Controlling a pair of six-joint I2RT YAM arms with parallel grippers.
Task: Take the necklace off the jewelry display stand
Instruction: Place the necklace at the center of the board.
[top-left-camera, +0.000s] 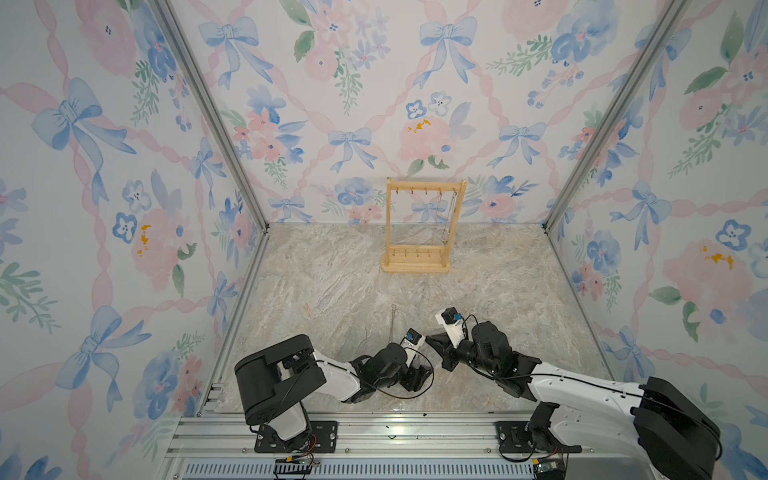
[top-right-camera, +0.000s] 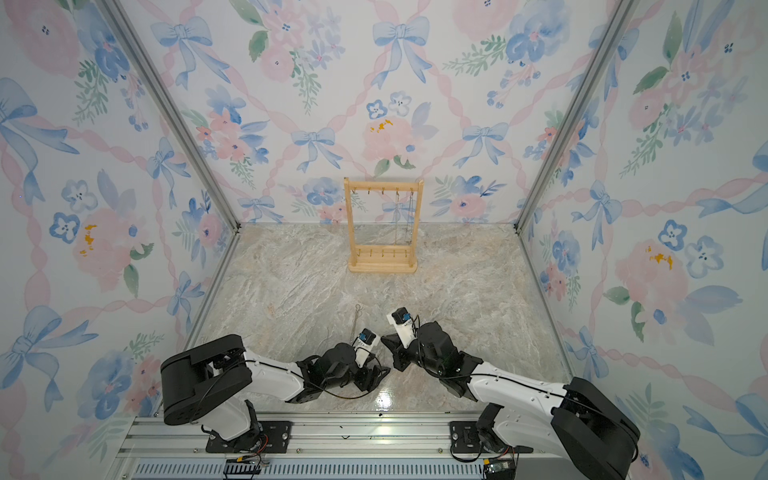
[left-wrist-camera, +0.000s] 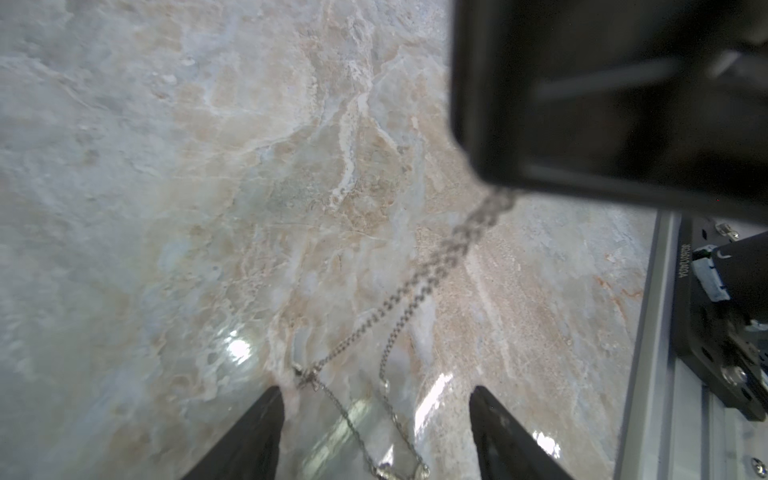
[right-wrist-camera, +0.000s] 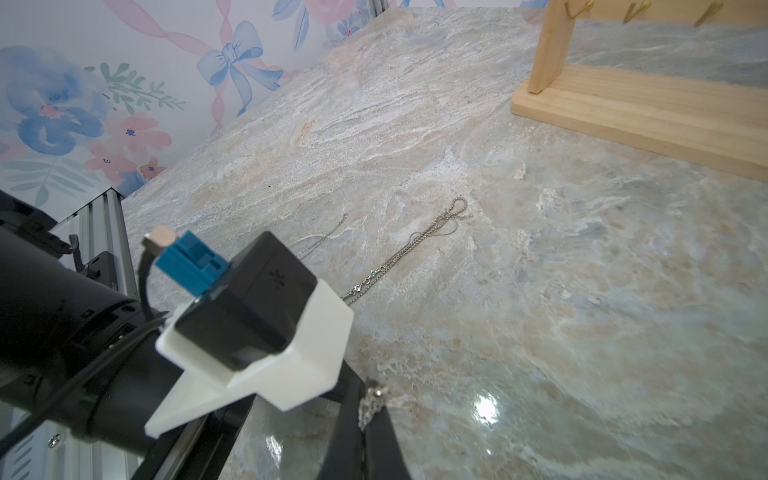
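left end effector (left-wrist-camera: 376, 401) wide | right end effector (right-wrist-camera: 371, 405) pinching necklace (left-wrist-camera: 440, 257) | jewelry display stand (top-left-camera: 415, 266): chains (top-left-camera: 436, 216) hanging

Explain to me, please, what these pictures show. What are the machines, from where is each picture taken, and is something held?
These are two robot arms, the left arm and the right arm, on a marble table. Two pictures look down from above; the other two come from cameras on the wrists. At the back is a wooden stand with necklaces hanging on it. More chains lie loose on the table. The right fingers are shut on one chain, which runs to between the open left fingers.
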